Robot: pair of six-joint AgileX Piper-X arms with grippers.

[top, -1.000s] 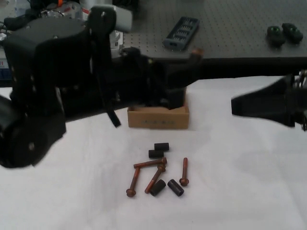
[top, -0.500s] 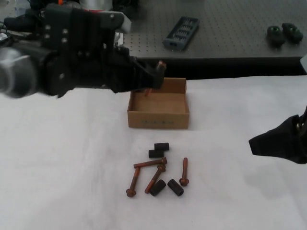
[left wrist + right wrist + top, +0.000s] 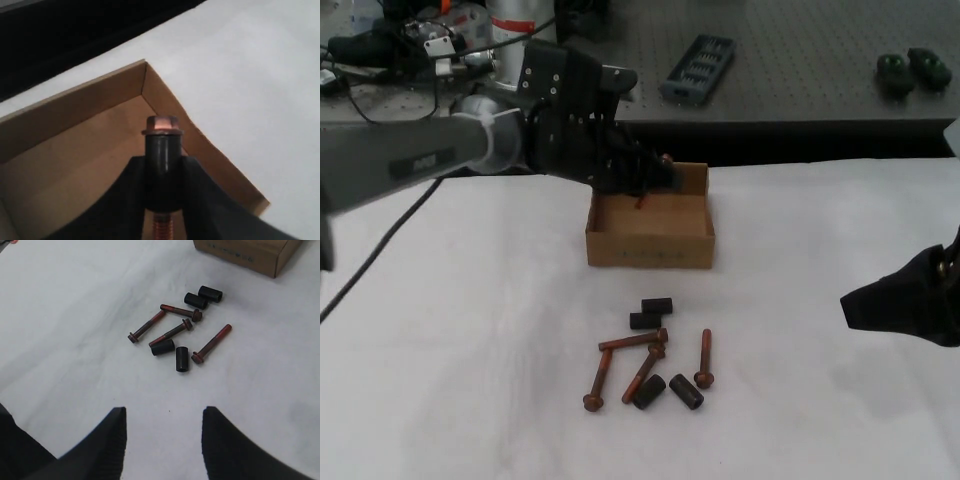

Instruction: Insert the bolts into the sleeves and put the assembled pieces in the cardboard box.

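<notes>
My left gripper (image 3: 650,182) hangs over the open cardboard box (image 3: 650,245), shut on an assembled piece (image 3: 161,152): a black sleeve with a copper bolt through it, the hex head above the sleeve. The box's inner corner (image 3: 142,92) lies beyond it. On the white cloth in front of the box lie several copper bolts (image 3: 630,341) (image 3: 147,326) and several black sleeves (image 3: 657,306) (image 3: 181,359). My right gripper (image 3: 164,440) stands open above the cloth at the right (image 3: 900,305), back from the loose parts, with nothing between its fingers.
A dark perforated bench (image 3: 800,70) runs behind the white cloth, carrying a blue-black bit case (image 3: 697,66), two black knobs (image 3: 913,70) and cables and gear at the far left (image 3: 440,35). Bare cloth lies left and right of the parts.
The left arm has swung from in front of the camera out to the box, bringing the held piece over its opening. The right gripper dropped lower and drew right.
</notes>
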